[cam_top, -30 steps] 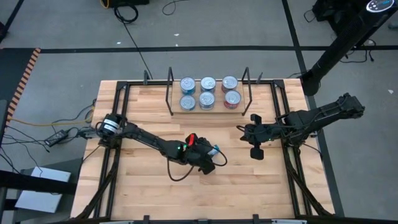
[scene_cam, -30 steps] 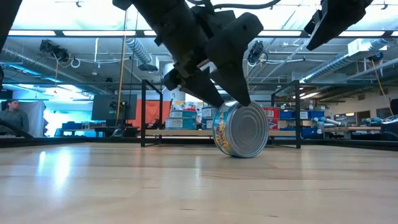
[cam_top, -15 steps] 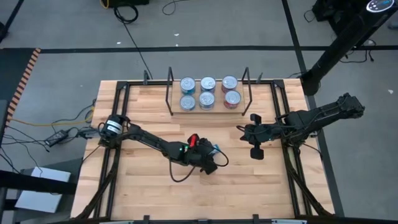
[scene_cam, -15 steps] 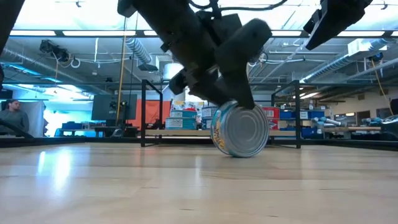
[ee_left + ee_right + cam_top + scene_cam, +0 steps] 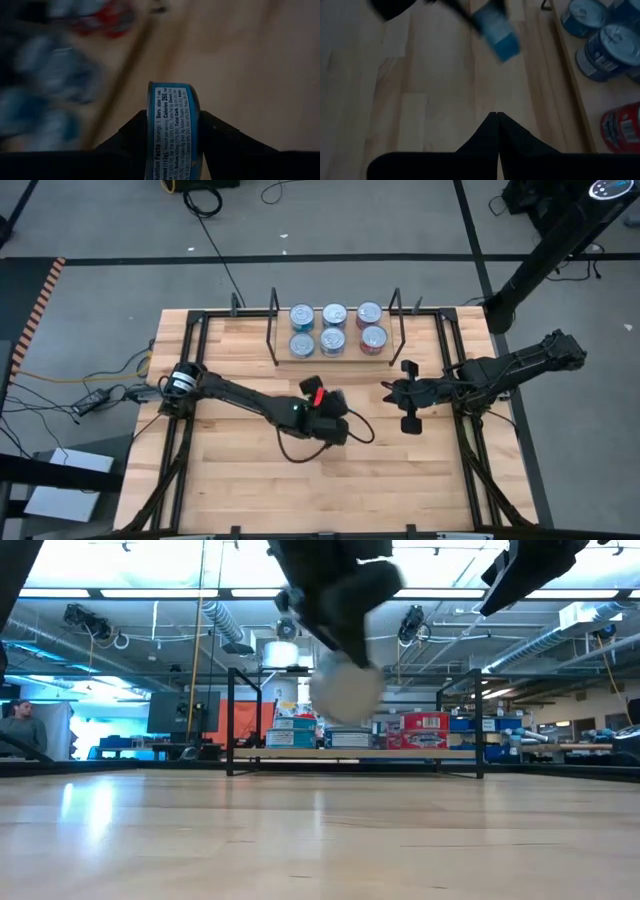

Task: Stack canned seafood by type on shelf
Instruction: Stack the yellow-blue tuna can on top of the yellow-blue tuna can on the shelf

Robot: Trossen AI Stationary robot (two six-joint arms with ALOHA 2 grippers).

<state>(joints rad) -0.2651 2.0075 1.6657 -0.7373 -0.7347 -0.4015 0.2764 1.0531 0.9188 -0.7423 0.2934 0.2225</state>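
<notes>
My left gripper [image 5: 330, 415] is over the table's middle, shut on a blue-labelled can of seafood [image 5: 172, 130], which shows blurred and clear of the table in the low view [image 5: 346, 692]. The shelf [image 5: 335, 358] lies at the far edge between two black wire uprights. Several cans rest flat on it, silver lids up: blue ones [image 5: 302, 343] left and middle, red ones [image 5: 373, 337] right. My right gripper [image 5: 405, 395] hangs shut and empty at the right, above the table and near the shelf's right upright. My left gripper pinches the can by its two flat faces, one finger [image 5: 132, 137] on each side, so the blue side label [image 5: 172, 115] faces the wrist camera. The fingers slant down from the table's left. The can stands on edge in the hold, lifted clear of the table.
Black frame rails [image 5: 190, 380] run along the table's left and right sides. Bare wood [image 5: 400, 470] spreads across the near half. In the low view a person [image 5: 20, 730] sits in the room beyond the table.
My left gripper has shut on the can, which stood on edge on the table. It has lifted the can clear, gone a little toward the shelf and rolled its wrist.
</notes>
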